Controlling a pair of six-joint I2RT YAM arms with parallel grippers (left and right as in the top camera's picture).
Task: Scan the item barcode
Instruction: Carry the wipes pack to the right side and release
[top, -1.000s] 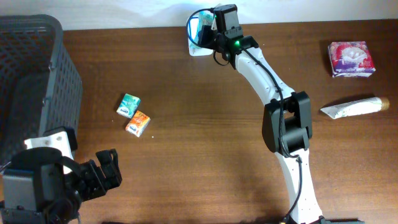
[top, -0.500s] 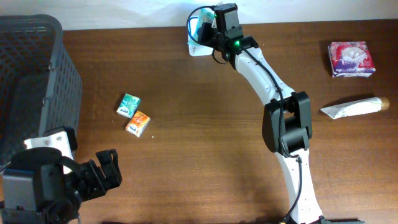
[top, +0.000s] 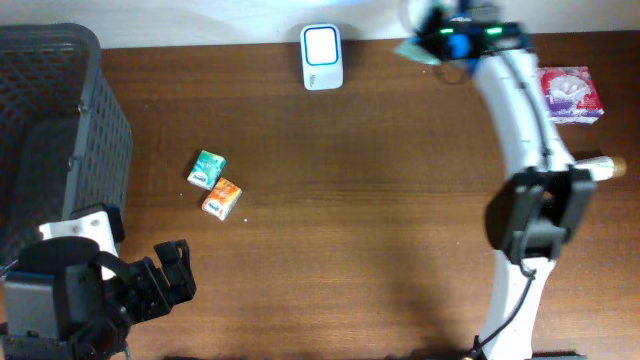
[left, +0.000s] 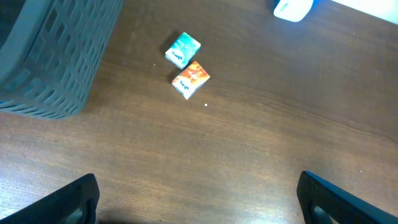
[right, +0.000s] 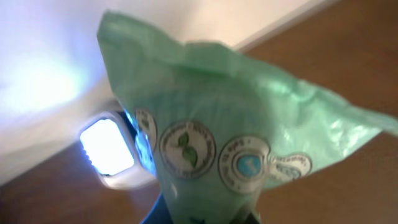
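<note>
Green plastic pouch (right: 205, 124), soft and printed with round seals, hangs pinched in the right gripper (top: 430, 44), whose jaws are closed thin on it. A second ago that gripper sat directly over the white rounded barcode scanner with the blue-lit face (top: 322, 57) at the table's far edge. Now the arm has swung away, and the pouch is in the air well to the right of the scanner and level with it. The scanner's lit window is uncovered in the overhead view. In the right wrist view it glows behind and below the pouch, apart from it.

My reading is that the pass over the window is finished, or the pouch is being pulled back to be turned for another try. The pictures do not show whether the code was read, and no barcode is visible on the face that shows.

The left gripper (left: 199, 202) is spread wide and empty, far from the scanner toward the near left corner, and unmoved. A small teal box (top: 207, 169) and a small orange box (top: 222, 199) lie touching, well in front of the scanner and to its left. The dark grey slatted basket (top: 50, 130) stands further left.
</note>
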